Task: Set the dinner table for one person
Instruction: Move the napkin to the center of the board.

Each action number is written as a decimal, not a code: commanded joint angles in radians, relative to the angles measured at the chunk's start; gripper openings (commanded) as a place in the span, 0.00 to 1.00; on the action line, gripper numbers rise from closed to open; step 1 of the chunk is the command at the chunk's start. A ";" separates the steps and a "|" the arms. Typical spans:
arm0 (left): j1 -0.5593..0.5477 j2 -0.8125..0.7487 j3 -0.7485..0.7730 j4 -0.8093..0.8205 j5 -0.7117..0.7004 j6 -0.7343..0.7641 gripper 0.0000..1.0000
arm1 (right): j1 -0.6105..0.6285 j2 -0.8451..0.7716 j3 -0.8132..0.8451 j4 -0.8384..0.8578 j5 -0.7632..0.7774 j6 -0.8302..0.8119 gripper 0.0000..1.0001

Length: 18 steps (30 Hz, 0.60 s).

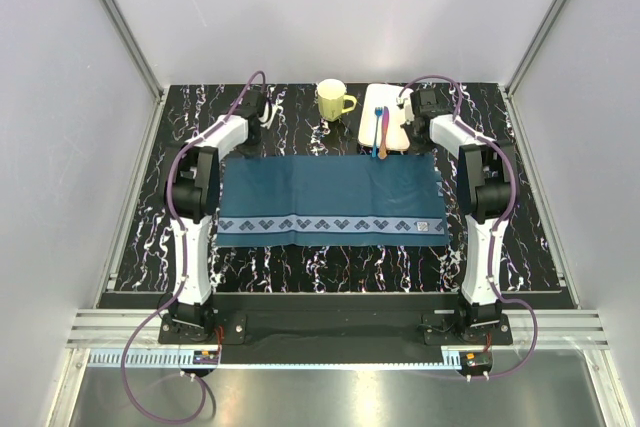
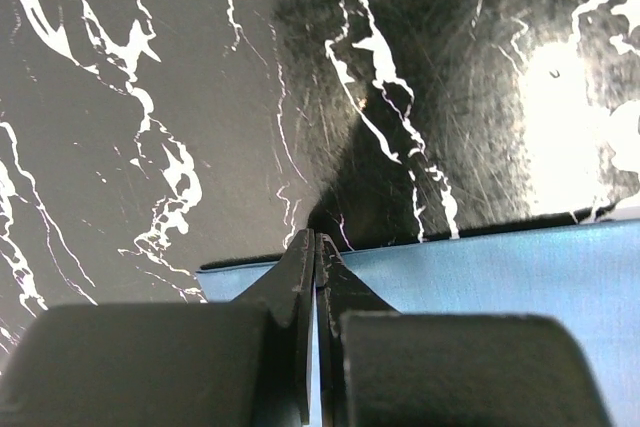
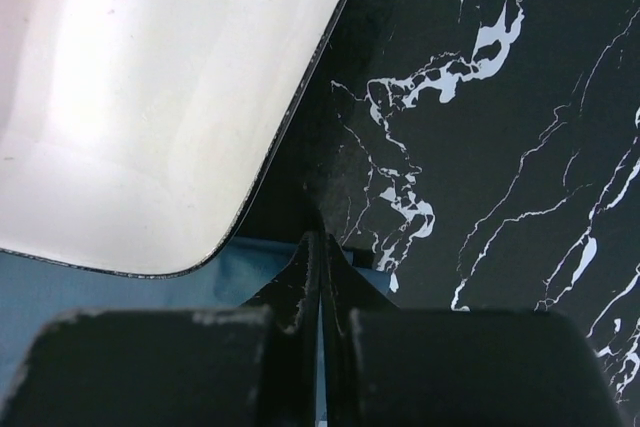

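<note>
Closest in, the left hand (image 2: 315, 239) and right hand (image 3: 322, 239) pinch tight on the soft placemat (image 1: 330, 192) at its far corners. The bench (image 1: 300, 265) spans everything beneath: rigid, heavy, probably slick, nothing to grasp, so cloth corners are the hold.

Overhead shot's evenly lit and sharp, but the left wrist cam gets a blown-out glare patch on the table (image 2: 560, 117).

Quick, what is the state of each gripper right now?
Left gripper: closed, pinching the placemat at its edge.
Right gripper: closed, pinching the placemat at its corner.
</note>
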 commanded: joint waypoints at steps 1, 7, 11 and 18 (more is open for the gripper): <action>0.005 -0.024 -0.027 -0.093 0.081 0.032 0.00 | 0.003 -0.084 -0.006 -0.007 0.004 -0.022 0.00; 0.005 -0.027 -0.030 -0.139 0.139 0.055 0.00 | 0.002 -0.119 -0.046 -0.005 -0.011 -0.028 0.00; 0.005 -0.034 -0.048 -0.159 0.161 0.067 0.00 | 0.002 -0.143 -0.092 -0.004 -0.022 -0.025 0.00; 0.003 -0.042 -0.067 -0.187 0.196 0.082 0.00 | 0.003 -0.177 -0.149 -0.004 -0.034 -0.011 0.00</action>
